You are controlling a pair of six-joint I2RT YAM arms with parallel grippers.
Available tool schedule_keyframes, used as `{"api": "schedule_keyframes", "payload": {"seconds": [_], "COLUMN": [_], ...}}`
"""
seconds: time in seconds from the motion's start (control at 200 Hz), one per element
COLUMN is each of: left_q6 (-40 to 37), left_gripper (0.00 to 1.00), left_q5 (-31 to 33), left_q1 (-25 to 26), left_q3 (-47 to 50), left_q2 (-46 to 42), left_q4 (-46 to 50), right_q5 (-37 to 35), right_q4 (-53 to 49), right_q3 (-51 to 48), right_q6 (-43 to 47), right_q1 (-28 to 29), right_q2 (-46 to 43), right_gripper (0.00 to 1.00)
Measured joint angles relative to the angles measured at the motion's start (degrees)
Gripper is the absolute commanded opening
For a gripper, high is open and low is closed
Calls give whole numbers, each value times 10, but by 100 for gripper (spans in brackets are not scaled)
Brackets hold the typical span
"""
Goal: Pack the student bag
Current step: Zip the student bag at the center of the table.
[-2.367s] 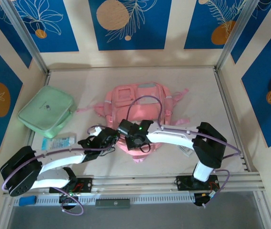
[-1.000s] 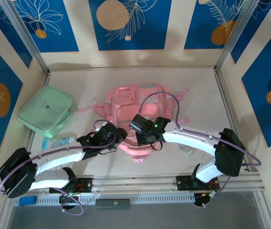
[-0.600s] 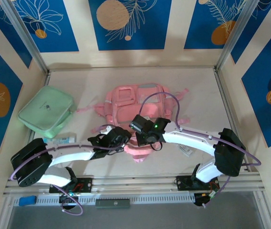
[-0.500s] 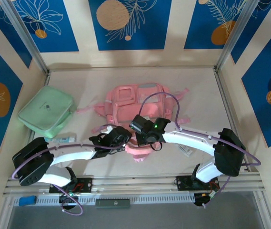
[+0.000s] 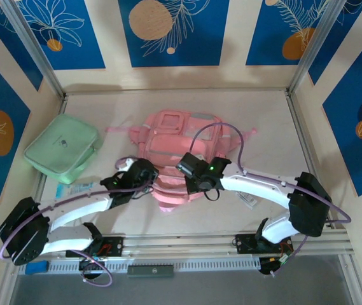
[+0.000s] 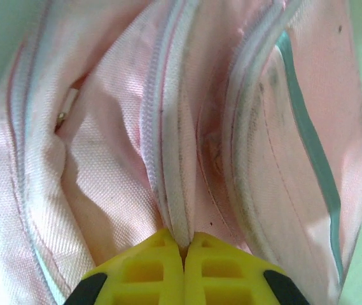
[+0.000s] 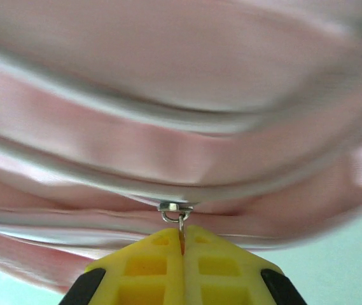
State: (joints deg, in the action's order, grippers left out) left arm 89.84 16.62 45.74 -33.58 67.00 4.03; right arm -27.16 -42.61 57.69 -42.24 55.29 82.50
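Note:
The student bag (image 5: 175,141) is a pink backpack lying mid-table, its near end bunched up between the two arms. My left gripper (image 5: 154,178) is at the bag's near-left edge. Its yellow fingers (image 6: 149,270) are shut on a fold of the bag's pale zipper seam (image 6: 171,190). My right gripper (image 5: 185,173) is at the near-middle of the bag. In the right wrist view its gripper (image 7: 181,240) is shut on the small metal zipper pull (image 7: 179,215), which hangs from the pink fabric (image 7: 168,146).
A flat mint-green zip case (image 5: 63,148) lies at the left. A small blue-white packet (image 5: 77,189) sits near the left arm. A pale flat item (image 5: 250,201) lies partly under the right arm. Aluminium rails (image 5: 308,146) fence the table sides.
The left gripper has closed onto the bag's zipper seam. The bag's near end has been pulled up and bunched, and the left arm has drawn back slightly. The right gripper stays shut.

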Motion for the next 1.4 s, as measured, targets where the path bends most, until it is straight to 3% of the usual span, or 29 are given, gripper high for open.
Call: {"api": "schedule_keyframes", "payload": {"seconds": [0.295,0.815,1.165,1.265,1.316,1.401], "left_q6": [-126,-256,-323,-346,-355,-374], "left_gripper": [0,0,0,0,14,22], "left_q5": [-108,-131,-130,-132,-132,-130], "left_q1": [-103,-126,-153,-169,-175,-183], "left_q3": [1,-33,-83,-97,-100,-102], "left_q2": [-27,-4,27,36,37,31], "left_q4": [34,72,105,113,119,131], "right_q5": [12,62,88,111,122,129], "right_q4": [30,68,51,49,46,30], "right_q3": [-16,68,83,75,69,61], "right_q6": [43,140,155,155,154,149], "right_q1": [-122,-277,-285,-283,-280,-271], "right_q2": [-34,70,78,57,41,9], "right_gripper": [0,0,0,11,16,23]}}
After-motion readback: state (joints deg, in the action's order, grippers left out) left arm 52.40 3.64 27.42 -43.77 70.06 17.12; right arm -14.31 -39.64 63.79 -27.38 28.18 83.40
